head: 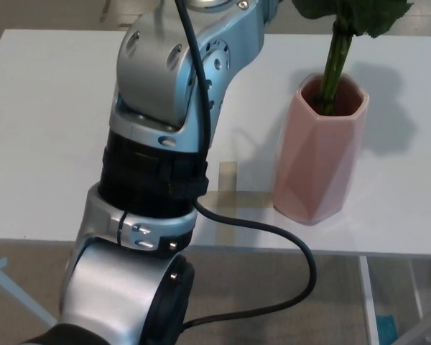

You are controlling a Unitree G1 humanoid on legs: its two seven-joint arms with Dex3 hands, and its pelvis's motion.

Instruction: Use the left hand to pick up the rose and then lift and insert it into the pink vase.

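Our left hand is out of frame above, so we cannot tell its grip; only the left arm (158, 172) shows. With the rose (335, 57) stem already in the pink vase (320, 151), we judge release comes next.

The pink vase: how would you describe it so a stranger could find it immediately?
Look at the white table, toward its front right part. The pink vase stands there upright, beside crossed tape marks. It alone has faceted pink walls, with a green rose stem in its mouth.
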